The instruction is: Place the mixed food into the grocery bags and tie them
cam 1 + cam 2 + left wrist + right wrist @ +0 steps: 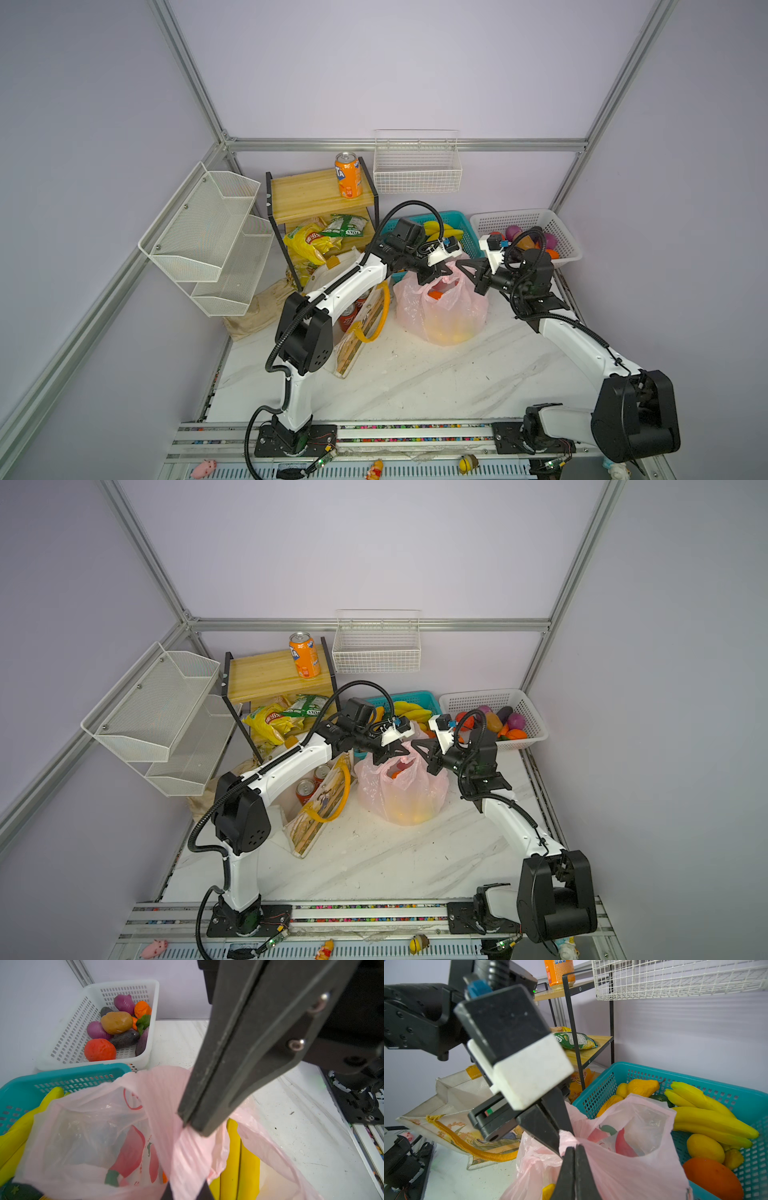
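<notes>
Tying step: left gripper (445,271) and right gripper (461,264) each clench a handle at the pink bag's (440,320) twelve o'clock edge; crossing them likely comes next.

- Both top views are evenly and softly lit from overhead, and the lilac walls carry no hard shadows.
- The worktop (436,386) reads bright, close to washed out, with only faint, soft shadows under the arms.
- Wide-angle distortion bends the straight frame rails toward the edges in both top views.
- Light passes through the pink bag (440,316), so the yellow inside glows.
- In the left wrist view the right pincer (192,1126) sits close to the lens, dark and soft-edged.
- In the right wrist view the left pincer (564,1142) is blurred, while the teal basket (737,1105) looks sharper.
</notes>
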Robot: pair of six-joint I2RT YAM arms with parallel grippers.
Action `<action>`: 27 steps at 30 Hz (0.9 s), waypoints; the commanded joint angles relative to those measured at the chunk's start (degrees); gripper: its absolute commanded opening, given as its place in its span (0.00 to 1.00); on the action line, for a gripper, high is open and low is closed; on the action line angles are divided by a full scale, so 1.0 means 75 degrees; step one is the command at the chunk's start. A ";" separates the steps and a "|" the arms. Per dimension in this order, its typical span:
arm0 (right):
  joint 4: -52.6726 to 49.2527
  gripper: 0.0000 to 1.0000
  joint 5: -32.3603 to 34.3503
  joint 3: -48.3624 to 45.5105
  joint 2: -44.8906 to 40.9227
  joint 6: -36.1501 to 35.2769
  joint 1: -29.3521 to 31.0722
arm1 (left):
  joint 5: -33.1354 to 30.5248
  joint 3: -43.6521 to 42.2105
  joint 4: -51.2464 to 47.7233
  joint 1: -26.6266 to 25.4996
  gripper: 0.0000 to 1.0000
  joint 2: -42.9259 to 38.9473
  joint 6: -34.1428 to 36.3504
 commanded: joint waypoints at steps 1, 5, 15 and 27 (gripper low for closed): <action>0.0074 0.00 0.0366 0.0022 -0.0264 -0.0003 -0.0004 | -0.0459 -0.0843 0.1471 0.0011 0.00 -0.0849 -0.0112; -0.0016 0.21 0.0672 -0.0095 -0.0488 -0.0046 -0.0006 | -0.0723 -0.1516 0.2088 0.0000 0.00 -0.1156 0.0120; -0.0978 0.50 0.2131 -0.0299 -0.1401 0.0728 0.0015 | -0.1267 -0.2434 0.2889 -0.0197 0.00 -0.1442 0.0925; -0.3341 0.67 0.3177 0.0226 -0.2061 0.2322 0.0093 | -0.2066 -0.3551 0.4189 -0.0506 0.00 -0.1874 0.1734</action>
